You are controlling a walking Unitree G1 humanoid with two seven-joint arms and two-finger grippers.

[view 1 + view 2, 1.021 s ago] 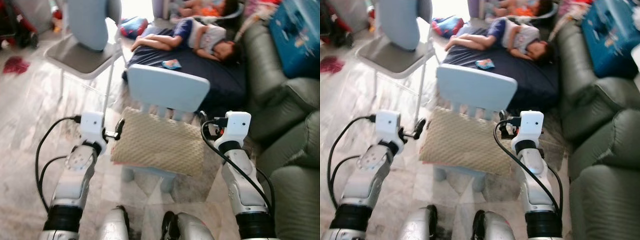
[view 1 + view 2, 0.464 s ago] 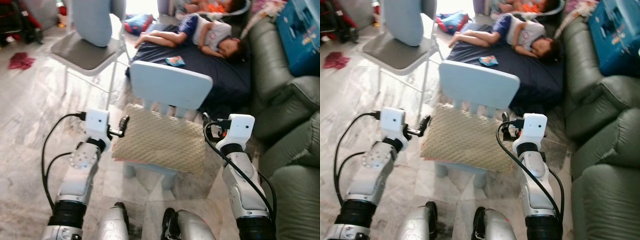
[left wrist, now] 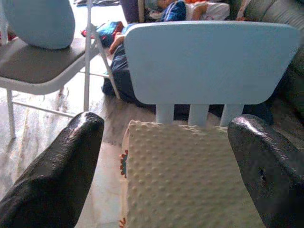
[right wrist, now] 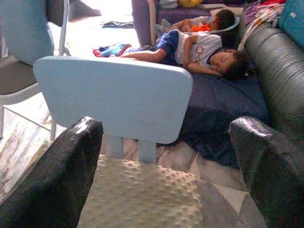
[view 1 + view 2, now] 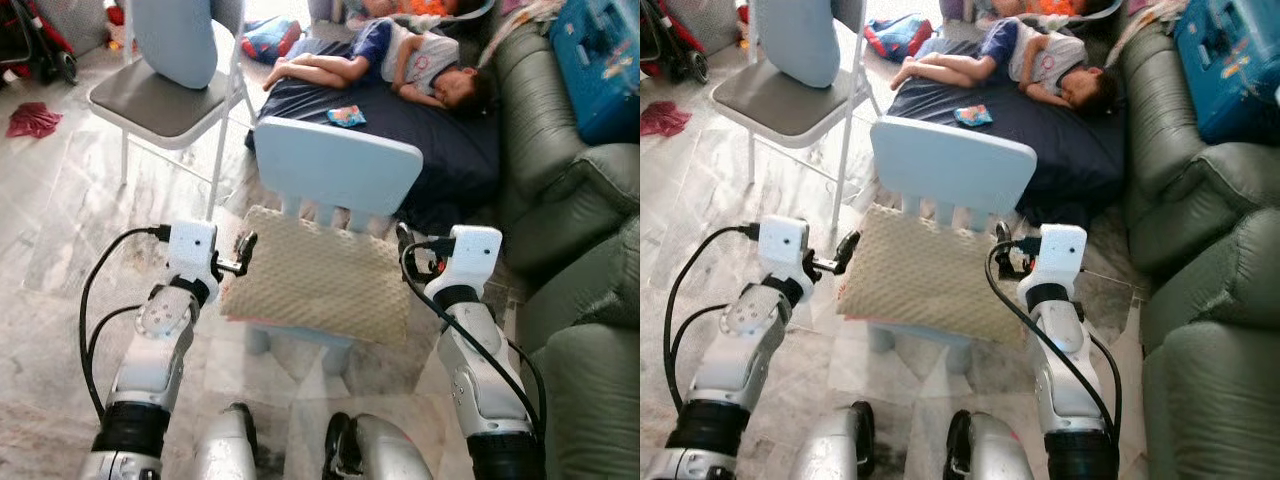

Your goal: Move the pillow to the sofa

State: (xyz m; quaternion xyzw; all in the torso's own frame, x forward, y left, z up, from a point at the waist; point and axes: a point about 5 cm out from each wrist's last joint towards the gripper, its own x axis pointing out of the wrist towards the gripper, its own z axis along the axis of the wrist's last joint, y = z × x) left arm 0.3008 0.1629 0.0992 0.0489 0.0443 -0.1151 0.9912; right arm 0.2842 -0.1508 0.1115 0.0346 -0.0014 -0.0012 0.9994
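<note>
A beige, bumpy pillow (image 5: 315, 275) lies flat on the seat of a small light-blue child's chair (image 5: 338, 165) just in front of me. My left gripper (image 5: 243, 255) hovers at the pillow's left edge, open. My right gripper (image 5: 404, 248) sits at the pillow's far right corner, also open. In the left wrist view the two black fingers (image 3: 57, 175) stand wide apart with the pillow (image 3: 185, 180) ahead between them. The right wrist view likewise has its fingers (image 4: 52, 180) spread over the pillow (image 4: 142, 194). The green leather sofa (image 5: 580, 200) stands to my right.
A person (image 5: 400, 60) lies asleep on a dark blue mattress (image 5: 440, 140) on the floor behind the child's chair. A grey folding chair (image 5: 160, 100) stands at the far left. A blue box (image 5: 600, 60) rests on the sofa. The floor is pale marble.
The head view has shifted slightly. Both grippers stay open beside the pillow, which still lies on the chair seat.
</note>
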